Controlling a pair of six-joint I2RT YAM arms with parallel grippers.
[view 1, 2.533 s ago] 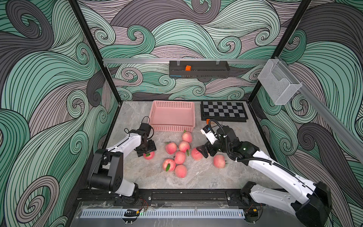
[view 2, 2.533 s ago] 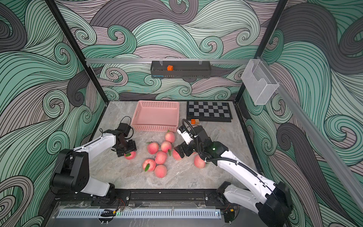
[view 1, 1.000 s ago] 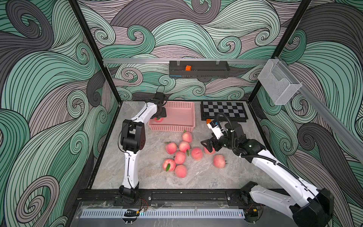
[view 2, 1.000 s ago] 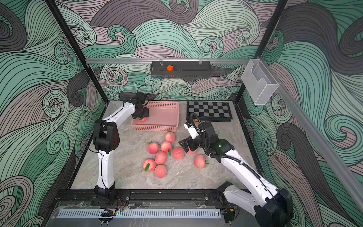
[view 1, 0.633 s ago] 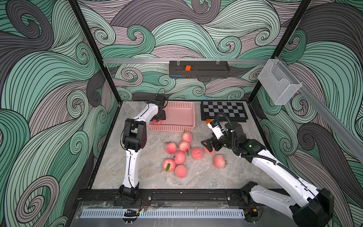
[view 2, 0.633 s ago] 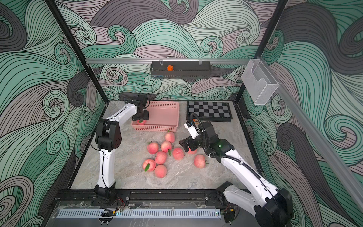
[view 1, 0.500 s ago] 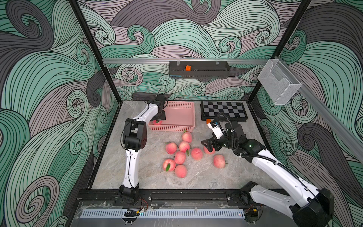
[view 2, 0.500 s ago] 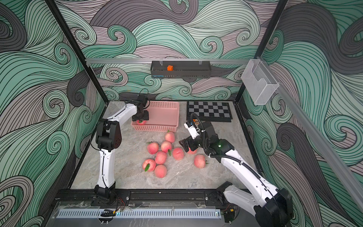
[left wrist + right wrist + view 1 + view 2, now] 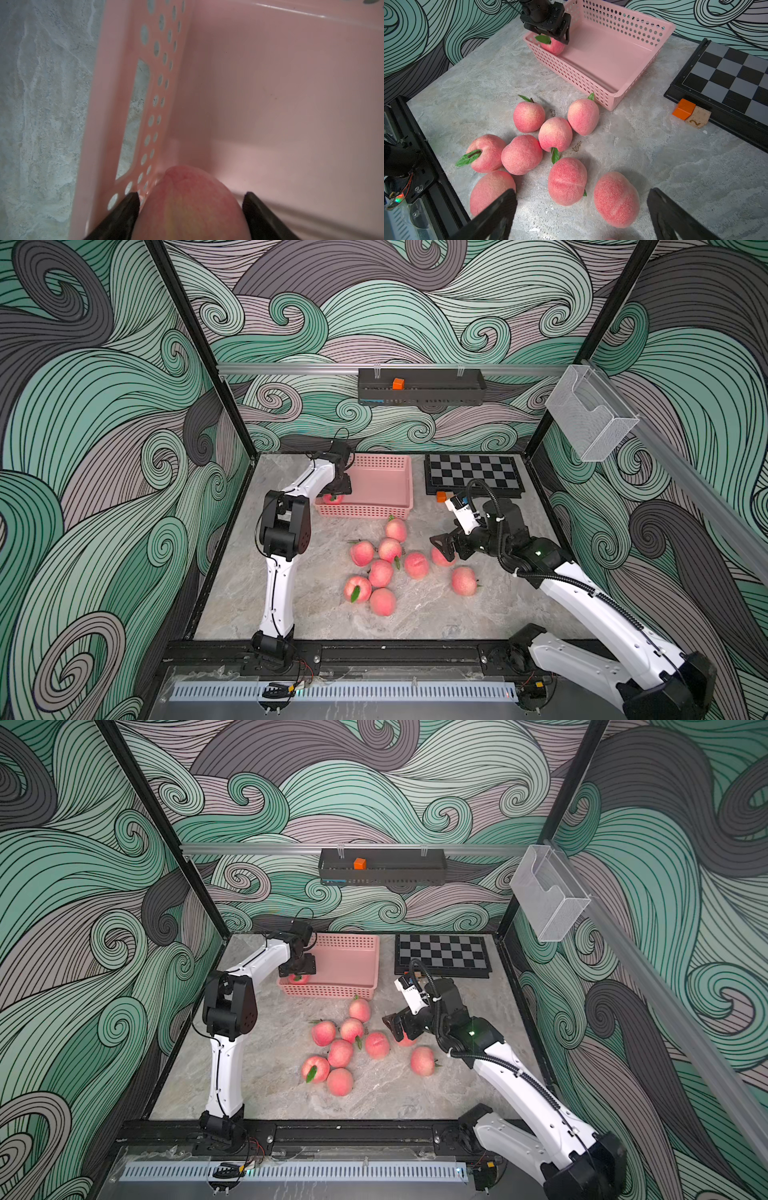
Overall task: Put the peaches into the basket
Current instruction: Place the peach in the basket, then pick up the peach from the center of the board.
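The pink basket (image 9: pixel 409 489) (image 9: pixel 376 961) stands at the back of the table. My left gripper (image 9: pixel 338 489) (image 9: pixel 300 969) (image 9: pixel 190 195) reaches down into its near left corner. One peach (image 9: pixel 332 498) (image 9: pixel 191 207) (image 9: pixel 553 46) lies there between the parted jaws, and a gap shows beside one finger. Several peaches (image 9: pixel 380 572) (image 9: pixel 340 1052) (image 9: pixel 521 154) lie clustered mid-table. My right gripper (image 9: pixel 442 545) (image 9: pixel 395 1025) (image 9: pixel 582 192) hovers open over the cluster's right side, above another peach (image 9: pixel 616 199). A lone peach (image 9: pixel 463 580) lies further right.
A checkerboard (image 9: pixel 473 475) lies right of the basket, with an orange cube (image 9: pixel 683 109) and a cork block (image 9: pixel 697 119) at its near edge. A black tray (image 9: pixel 419 385) hangs on the back wall. A clear mesh holder (image 9: pixel 590 414) hangs on the right rail.
The left arm carried a peach from the table's left side into the basket corner, and its jaws have just parted round it. The right gripper has barely moved.
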